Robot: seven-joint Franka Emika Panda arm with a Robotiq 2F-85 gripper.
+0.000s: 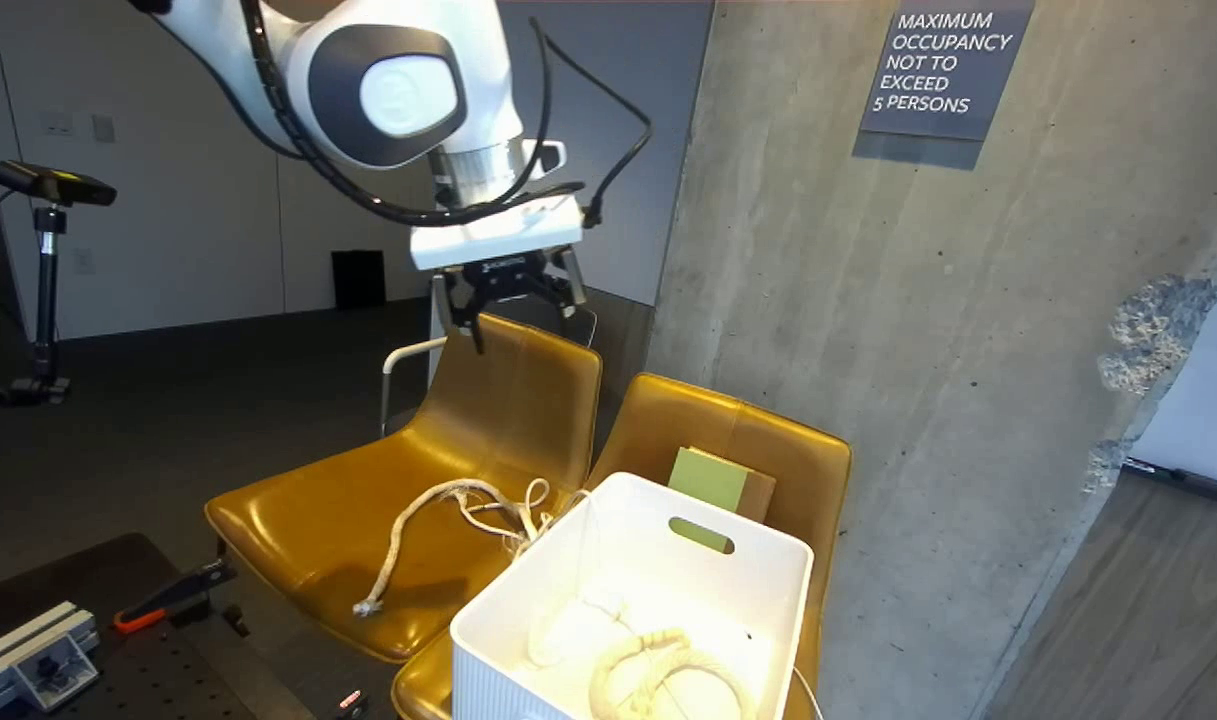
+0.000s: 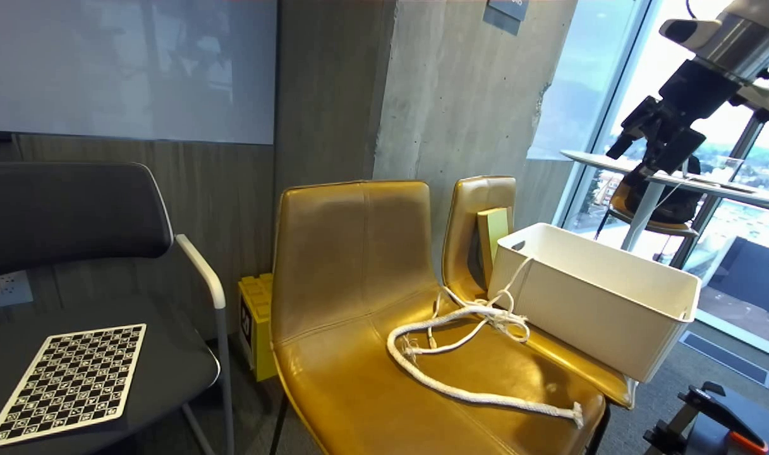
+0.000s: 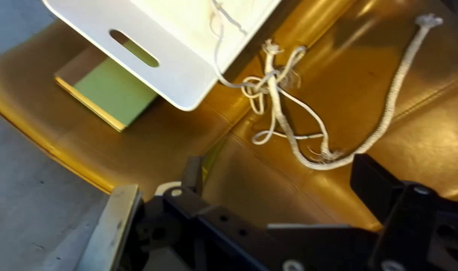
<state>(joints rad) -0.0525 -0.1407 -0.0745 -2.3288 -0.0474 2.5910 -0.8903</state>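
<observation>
The white rope (image 3: 389,107) lies curled on the brown chair (image 2: 349,373), its thin string (image 3: 232,85) running over the edge of the white box (image 2: 567,309). It looks light, soft and floppy, so the thick bend (image 3: 321,165) seems best to pinch. Higher up hangs the gripper (image 3: 282,178), fingers (image 3: 372,184) wide apart, holding nothing.

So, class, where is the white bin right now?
In an exterior view, the white bin sits right of centre on the farther tan chair, just beside the rope on the nearer chair's seat.
</observation>
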